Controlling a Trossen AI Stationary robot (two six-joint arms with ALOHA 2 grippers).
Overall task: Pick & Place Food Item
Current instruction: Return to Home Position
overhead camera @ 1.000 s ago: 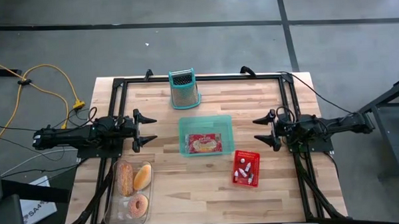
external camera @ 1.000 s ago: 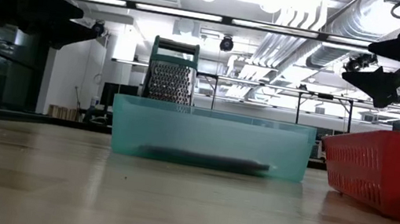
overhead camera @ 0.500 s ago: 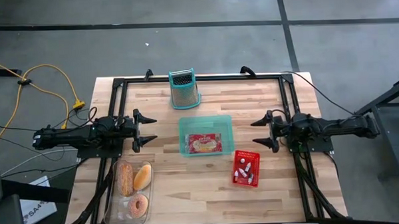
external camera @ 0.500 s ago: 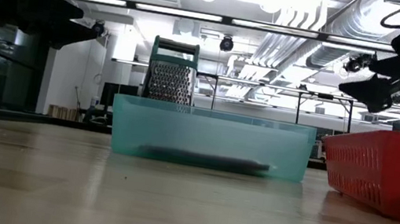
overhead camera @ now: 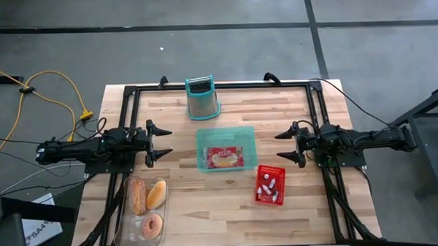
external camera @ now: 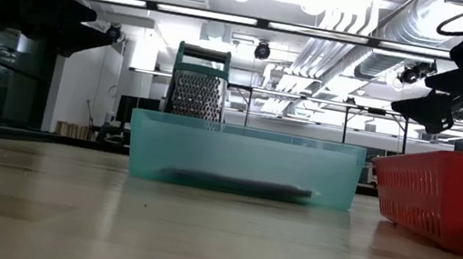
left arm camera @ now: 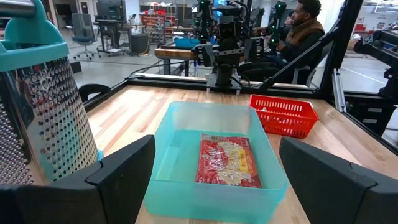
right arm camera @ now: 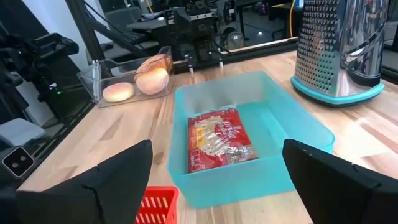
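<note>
Right gripper [overhead camera: 280,146] — a little lower than a second ago

I see the tub [overhead camera: 225,130] at the middle of the desk [overhead camera: 207,211], with a packet [overhead camera: 224,158] in it. The grater [overhead camera: 202,97] stands behind the tub and the basket [overhead camera: 279,197] sits front-right of it. Front-left, the bin [overhead camera: 128,228] holds a loaf [overhead camera: 137,196], a roll [overhead camera: 156,192] beside it, and a doughnut [overhead camera: 152,226] in front of both. The left tool [overhead camera: 167,142] and right tool [overhead camera: 280,144] flank the tub.

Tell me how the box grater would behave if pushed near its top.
The box grater stands upright, tall over a small teal base, so a high push would probably tip it rather than slide it. Its metal walls look stiff and should not flex. The perforated faces may be slippery; the teal handle seems the safer hold.
</note>
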